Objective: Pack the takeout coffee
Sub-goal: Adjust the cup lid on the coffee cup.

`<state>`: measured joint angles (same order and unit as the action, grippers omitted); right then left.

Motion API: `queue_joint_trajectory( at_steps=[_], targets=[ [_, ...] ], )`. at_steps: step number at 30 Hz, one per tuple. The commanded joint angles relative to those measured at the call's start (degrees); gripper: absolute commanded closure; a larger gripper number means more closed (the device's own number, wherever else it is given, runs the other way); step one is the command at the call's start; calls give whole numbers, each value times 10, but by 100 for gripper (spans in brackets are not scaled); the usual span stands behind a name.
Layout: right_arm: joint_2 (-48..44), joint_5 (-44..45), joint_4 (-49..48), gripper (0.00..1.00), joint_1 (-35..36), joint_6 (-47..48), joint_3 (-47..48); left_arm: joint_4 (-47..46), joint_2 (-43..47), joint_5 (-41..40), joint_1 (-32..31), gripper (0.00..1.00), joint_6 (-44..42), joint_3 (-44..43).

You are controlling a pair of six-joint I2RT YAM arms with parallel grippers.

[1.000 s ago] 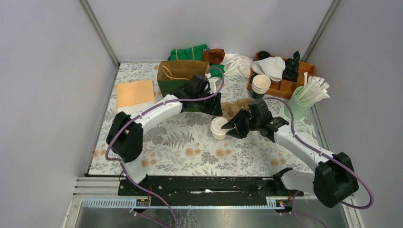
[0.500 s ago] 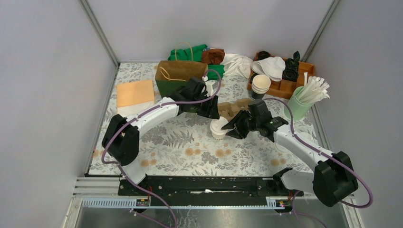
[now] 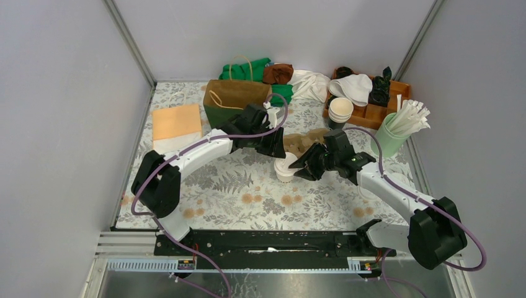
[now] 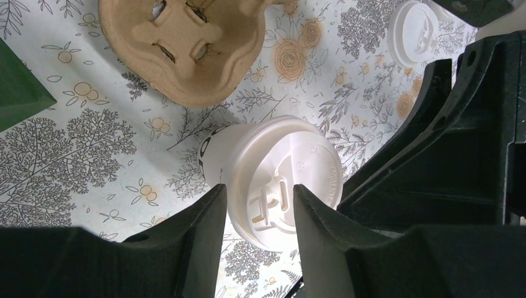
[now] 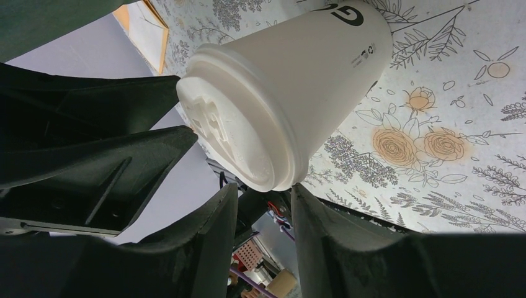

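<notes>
You have the coffee cup standing near the middle of the flowered desk, your right pincer spread apart just at its 3 o'clock, your left pincer likewise apart, hovering at its 12 o'clock, and the brown cup carrier beyond at 1 o'clock.

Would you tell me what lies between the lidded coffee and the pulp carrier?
Only a narrow strip of floral table cover separates the takeout coffee from the carrier; the left wrist view shows it.
</notes>
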<state>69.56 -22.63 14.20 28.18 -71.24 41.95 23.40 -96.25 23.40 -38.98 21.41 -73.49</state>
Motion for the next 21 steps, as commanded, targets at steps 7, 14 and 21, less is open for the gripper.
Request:
queue_joint_trajectory(
  at_steps=[7,14,21],
  targets=[
    [5,-10,-27,57,5,-6,21,-6,27,16,3,53,13,21],
    [2,-10,-22,59,4,-8,24,-6,30,17,2,53,15,28],
    [-14,-5,6,59,4,-1,30,-7,32,16,2,54,17,33]
  ],
)
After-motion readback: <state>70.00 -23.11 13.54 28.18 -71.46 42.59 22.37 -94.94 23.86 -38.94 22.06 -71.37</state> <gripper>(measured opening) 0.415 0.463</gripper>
